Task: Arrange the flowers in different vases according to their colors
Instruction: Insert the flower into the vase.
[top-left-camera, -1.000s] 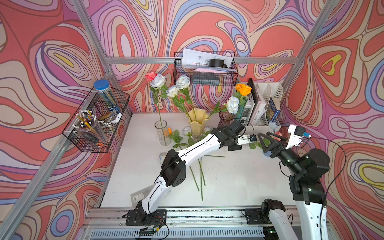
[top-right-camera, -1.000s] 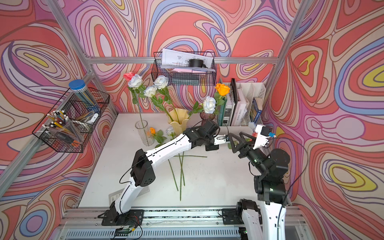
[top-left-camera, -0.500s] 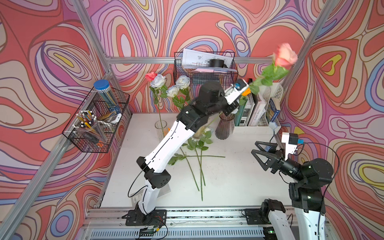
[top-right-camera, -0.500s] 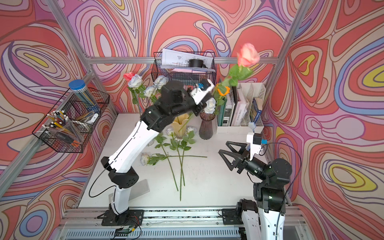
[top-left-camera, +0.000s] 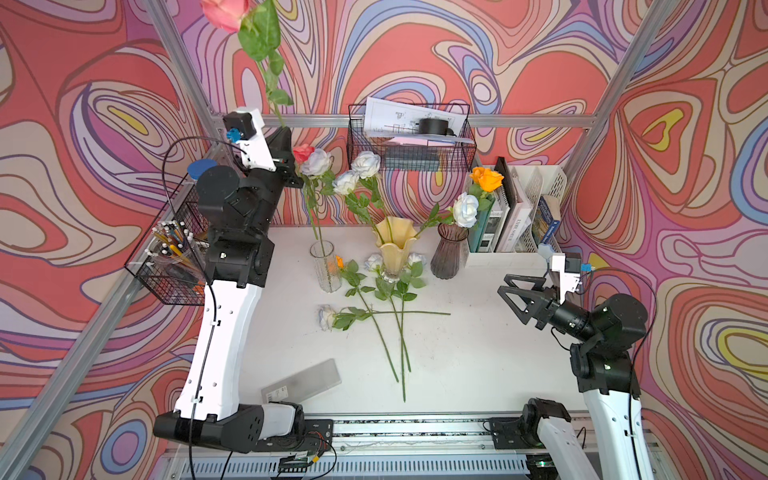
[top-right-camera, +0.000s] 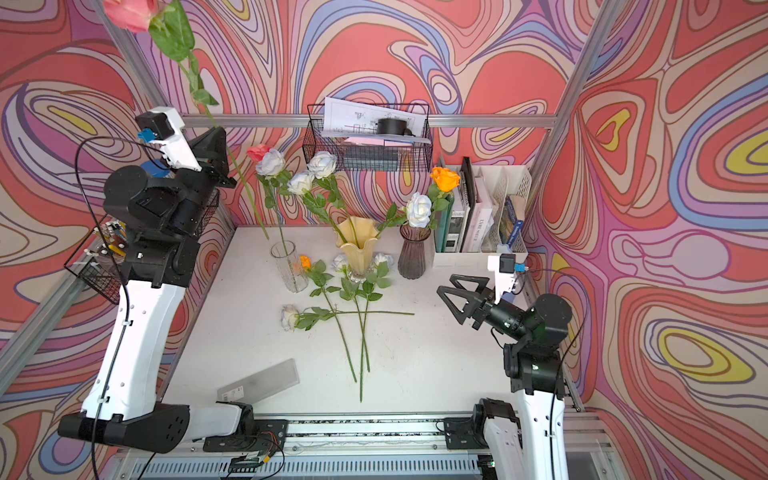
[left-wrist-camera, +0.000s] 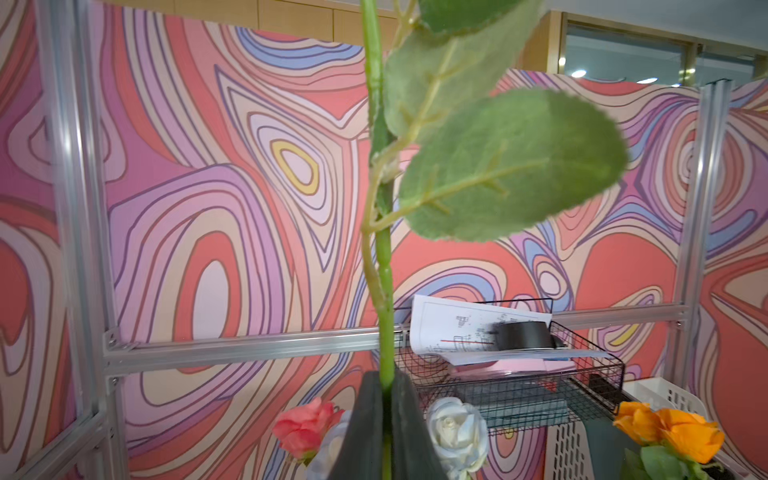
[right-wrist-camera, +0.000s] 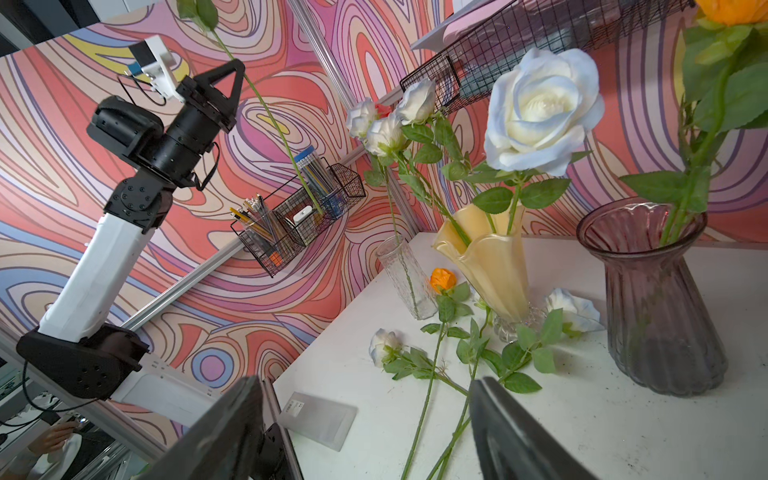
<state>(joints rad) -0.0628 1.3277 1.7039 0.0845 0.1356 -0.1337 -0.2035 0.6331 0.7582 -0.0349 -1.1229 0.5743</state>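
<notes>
Swung leftward, left jaws pinch the pink rose (top-left-camera: 226, 14) stem (right jaws spread).

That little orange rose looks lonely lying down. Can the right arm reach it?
Probably yes. The open right gripper faces the long green stem of the small orange rose across bare white table; only other loose stems cross it.

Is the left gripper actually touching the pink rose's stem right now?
Touching. In the left wrist view the left gripper is shut on the pink rose at its green stem, both fingers pressed against it with no gap.
</notes>
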